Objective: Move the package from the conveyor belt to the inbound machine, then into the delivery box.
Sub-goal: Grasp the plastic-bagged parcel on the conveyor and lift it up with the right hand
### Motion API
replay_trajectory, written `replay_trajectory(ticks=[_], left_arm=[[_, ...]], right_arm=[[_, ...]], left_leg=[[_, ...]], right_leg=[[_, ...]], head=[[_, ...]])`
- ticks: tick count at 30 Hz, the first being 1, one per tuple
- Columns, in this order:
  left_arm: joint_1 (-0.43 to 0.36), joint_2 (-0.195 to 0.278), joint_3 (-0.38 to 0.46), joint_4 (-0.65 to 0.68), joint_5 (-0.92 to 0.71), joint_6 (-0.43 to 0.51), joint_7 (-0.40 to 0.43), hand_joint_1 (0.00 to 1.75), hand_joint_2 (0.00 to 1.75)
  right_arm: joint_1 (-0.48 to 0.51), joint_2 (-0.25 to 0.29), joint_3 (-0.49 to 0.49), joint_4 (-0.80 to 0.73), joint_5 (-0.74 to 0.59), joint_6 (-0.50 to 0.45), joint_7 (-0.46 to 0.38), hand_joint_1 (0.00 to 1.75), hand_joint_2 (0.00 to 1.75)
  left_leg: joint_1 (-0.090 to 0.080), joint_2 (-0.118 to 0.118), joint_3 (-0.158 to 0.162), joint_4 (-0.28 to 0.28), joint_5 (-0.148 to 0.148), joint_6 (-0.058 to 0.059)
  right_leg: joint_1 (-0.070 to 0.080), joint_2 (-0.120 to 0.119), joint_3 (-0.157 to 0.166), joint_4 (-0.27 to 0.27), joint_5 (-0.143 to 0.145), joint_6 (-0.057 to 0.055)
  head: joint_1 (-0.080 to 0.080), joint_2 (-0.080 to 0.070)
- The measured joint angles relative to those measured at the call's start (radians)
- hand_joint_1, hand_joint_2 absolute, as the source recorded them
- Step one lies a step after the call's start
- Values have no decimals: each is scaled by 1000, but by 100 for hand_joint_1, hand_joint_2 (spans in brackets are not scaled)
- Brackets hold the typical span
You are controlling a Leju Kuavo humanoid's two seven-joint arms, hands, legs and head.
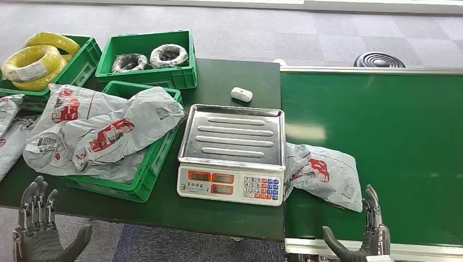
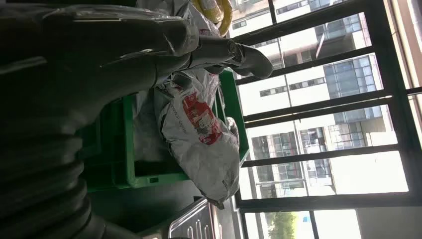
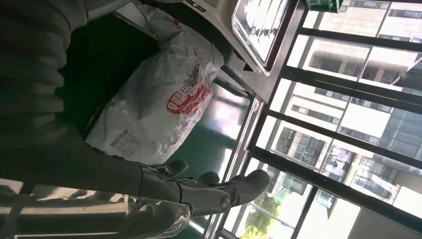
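Open belt (image 1: 393,136) right of the package (image 1: 322,172) — the scale (image 1: 232,153) crowds its left edge.

Left hand (image 2: 149,55) with fingers extended and empty, grey bag (image 2: 199,134) draped over the green crate's (image 2: 129,159) rim, steel tray (image 2: 196,224) corner beside it, windows (image 2: 323,124) behind.

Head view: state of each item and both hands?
package: lying on the conveyor belt, one end against the scale, not held
scale: tray bare, display unreadable
front green crate: heaped with grey packages
rear green crate: holds two dark coils
left crate: holds yellow coils
left hand: open, holding nothing
right hand: open, near the package
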Motion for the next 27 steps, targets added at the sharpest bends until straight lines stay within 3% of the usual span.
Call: replay_trajectory(ticks=[27], left_arm=[[-11,-7,1,-8,-2,33,0,0,175]], right_arm=[[-48,-27,7,35,-27,-8,2,0,175]], left_leg=[[0,0,0,0,0,0]], right_leg=[[0,0,0,0,0,0]], head=[[0,0]])
